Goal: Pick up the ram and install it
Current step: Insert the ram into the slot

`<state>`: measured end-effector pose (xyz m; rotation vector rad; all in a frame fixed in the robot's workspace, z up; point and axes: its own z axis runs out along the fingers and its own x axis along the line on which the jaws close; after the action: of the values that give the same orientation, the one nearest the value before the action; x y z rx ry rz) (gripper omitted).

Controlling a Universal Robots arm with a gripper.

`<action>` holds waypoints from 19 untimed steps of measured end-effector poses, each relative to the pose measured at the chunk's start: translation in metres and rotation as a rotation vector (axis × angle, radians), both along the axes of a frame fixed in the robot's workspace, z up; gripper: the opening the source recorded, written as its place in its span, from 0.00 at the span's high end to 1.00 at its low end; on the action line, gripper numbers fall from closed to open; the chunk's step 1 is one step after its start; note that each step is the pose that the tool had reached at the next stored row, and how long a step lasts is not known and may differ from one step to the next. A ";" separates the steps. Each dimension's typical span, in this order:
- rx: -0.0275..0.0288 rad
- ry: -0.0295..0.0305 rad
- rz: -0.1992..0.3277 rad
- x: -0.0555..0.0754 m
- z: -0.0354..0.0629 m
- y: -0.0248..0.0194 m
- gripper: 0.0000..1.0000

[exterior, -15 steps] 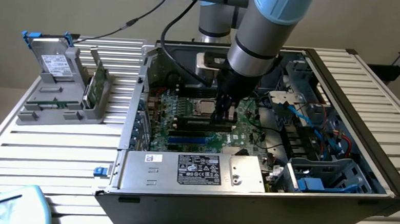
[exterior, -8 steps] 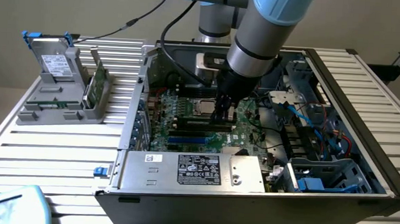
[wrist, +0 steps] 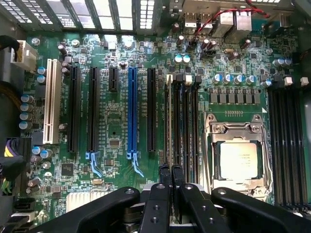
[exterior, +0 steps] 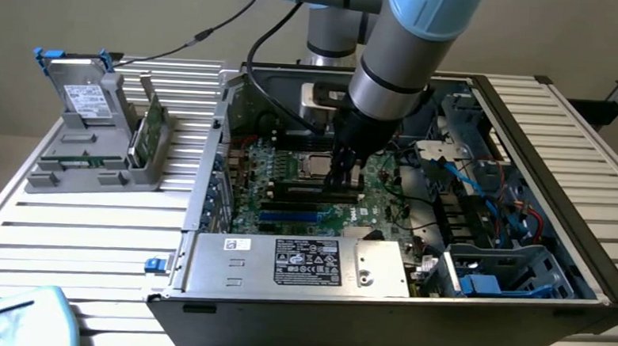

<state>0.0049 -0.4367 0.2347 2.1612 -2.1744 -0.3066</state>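
- Black gripper [wrist: 170, 171] fingers [wrist: 164, 177] are pressed almost together. We see the 2 of them closed on the thin top edge of the ram [wrist: 168, 121].
- We see the ram edge-on: a long, narrow stick lying along a memory slot. That slot belongs to the bank between the long expansion slots and the metal processor socket [wrist: 238, 160].
- We cannot tell whether the ram is fully seated in that slot.
- Among the expansion slots, 1 is blue [wrist: 131, 111]; the others beside it are black.
- From outside, the arm reaches down into the open computer case [exterior: 386, 328], with the gripper low over the green motherboard [exterior: 275, 211] near the middle.
- At the near edge of the case sits a silver power supply [exterior: 294, 261] with a printed label.
- On the exterior view's left, well apart from the case, a grey rack [exterior: 87, 161] stands on the slatted metal table [exterior: 83, 240].
- That rack holds a grey drive [exterior: 85, 98] with blue clips and, beside it, a lighter green card [exterior: 152, 129], both upright.
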 end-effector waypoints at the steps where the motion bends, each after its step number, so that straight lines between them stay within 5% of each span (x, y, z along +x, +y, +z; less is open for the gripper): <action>1: 0.0004 0.0001 0.000 0.000 -0.0007 0.0000 0.87; 19: 0.0032 0.0001 0.000 0.000 -0.0038 0.0006 0.87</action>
<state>0.0048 -0.4361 0.2309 2.1627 -2.1754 -0.3104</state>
